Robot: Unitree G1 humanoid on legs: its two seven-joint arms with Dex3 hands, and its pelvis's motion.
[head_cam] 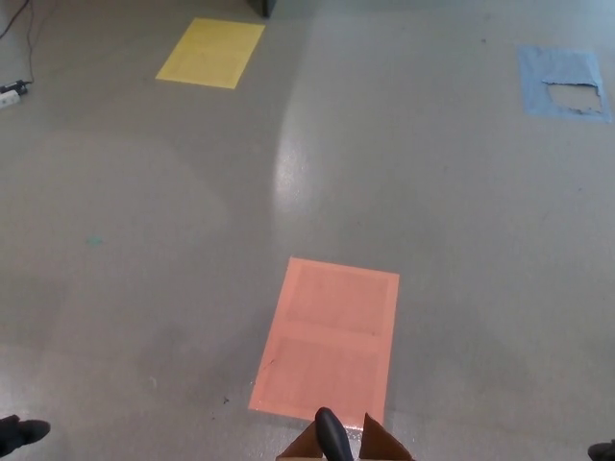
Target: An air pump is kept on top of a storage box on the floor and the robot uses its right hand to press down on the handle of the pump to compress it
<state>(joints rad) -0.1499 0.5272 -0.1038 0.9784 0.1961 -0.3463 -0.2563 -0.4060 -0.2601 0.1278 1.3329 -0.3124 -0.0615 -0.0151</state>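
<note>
Pump handle (332,436), a black rounded tip, pokes up at the bottom edge, with brown cardboard flaps of the storage box (382,445) around it, just below the orange floor patch (328,336). Only slivers of the robot's hands show: the left hand (21,433) at the lower-left corner, the right hand (604,449) at the lower-right corner, both well apart from the pump; whether their fingers are apart or together cannot be told. Grey glossy floor (432,202) lies wide open ahead, bearing a yellow patch (210,52) and a torn blue patch (562,82).
</note>
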